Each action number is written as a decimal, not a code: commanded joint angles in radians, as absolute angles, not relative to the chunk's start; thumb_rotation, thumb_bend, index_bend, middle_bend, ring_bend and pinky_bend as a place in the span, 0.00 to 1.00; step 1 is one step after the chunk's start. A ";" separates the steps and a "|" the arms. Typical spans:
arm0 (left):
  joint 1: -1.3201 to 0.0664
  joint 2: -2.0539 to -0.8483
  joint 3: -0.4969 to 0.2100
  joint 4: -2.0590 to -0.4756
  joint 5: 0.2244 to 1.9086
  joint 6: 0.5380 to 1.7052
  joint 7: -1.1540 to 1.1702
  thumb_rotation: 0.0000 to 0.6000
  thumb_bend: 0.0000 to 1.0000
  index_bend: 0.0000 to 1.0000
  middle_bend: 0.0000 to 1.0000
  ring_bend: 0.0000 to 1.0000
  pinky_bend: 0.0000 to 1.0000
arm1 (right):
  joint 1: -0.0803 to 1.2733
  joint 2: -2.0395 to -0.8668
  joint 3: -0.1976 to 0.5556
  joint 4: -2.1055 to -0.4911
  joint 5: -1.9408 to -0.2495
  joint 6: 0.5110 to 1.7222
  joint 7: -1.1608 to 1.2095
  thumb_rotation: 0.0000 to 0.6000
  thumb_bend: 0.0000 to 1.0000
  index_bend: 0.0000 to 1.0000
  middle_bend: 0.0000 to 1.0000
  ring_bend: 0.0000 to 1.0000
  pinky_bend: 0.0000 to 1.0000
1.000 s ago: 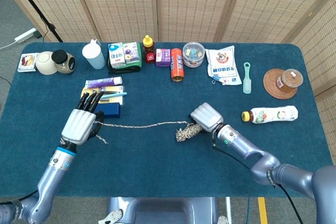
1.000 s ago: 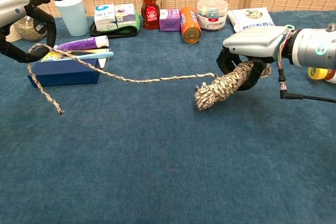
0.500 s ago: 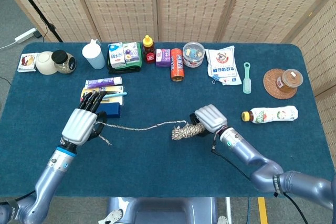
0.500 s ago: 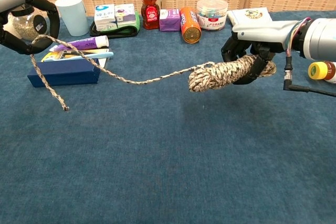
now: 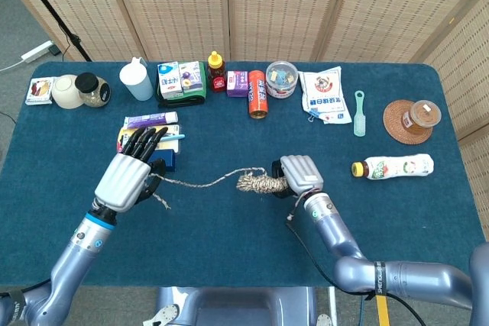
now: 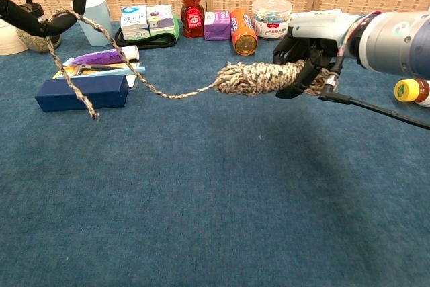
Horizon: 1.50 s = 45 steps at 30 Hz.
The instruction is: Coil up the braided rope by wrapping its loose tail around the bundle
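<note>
Hands (image 5: 127,179) (image 5: 299,172) on one rope (image 6: 259,77)

No text, brand or number can be read with certainty in either view. Printed panels are seen on the two small cartons (image 6: 147,20) at the upper left of the chest view, but their characters are too small to be made out. Blue and red print is carried by the white bag (image 5: 324,95) at the upper centre of the head view, and a label by the lying bottle (image 5: 394,166) at the right; neither can be read.
</note>
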<state>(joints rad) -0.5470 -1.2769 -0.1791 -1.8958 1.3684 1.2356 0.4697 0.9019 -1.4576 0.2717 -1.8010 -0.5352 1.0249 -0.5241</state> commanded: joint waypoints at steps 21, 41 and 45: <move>-0.611 -1.372 -0.142 -1.818 1.356 1.170 0.487 1.00 0.43 0.59 0.00 0.00 0.00 | 1.028 -1.519 0.526 -1.802 -0.120 1.222 -0.361 1.00 0.74 0.73 0.76 0.68 0.93; -0.646 -1.277 -0.203 -2.050 1.353 1.146 0.378 1.00 0.43 0.59 0.00 0.00 0.00 | 1.079 -1.742 0.475 -1.572 -0.186 1.294 -0.457 1.00 0.74 0.73 0.77 0.69 0.94; -0.652 -1.282 -0.217 -2.063 1.369 1.161 0.367 1.00 0.43 0.59 0.00 0.00 0.00 | 1.073 -1.766 0.452 -1.546 -0.213 1.295 -0.484 1.00 0.74 0.73 0.77 0.69 0.94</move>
<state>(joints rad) -0.6505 -1.2809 -0.2142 -2.0595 1.3673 1.1578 0.3705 1.0749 -1.7613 0.4568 -1.5511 -0.2085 1.2942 -0.4794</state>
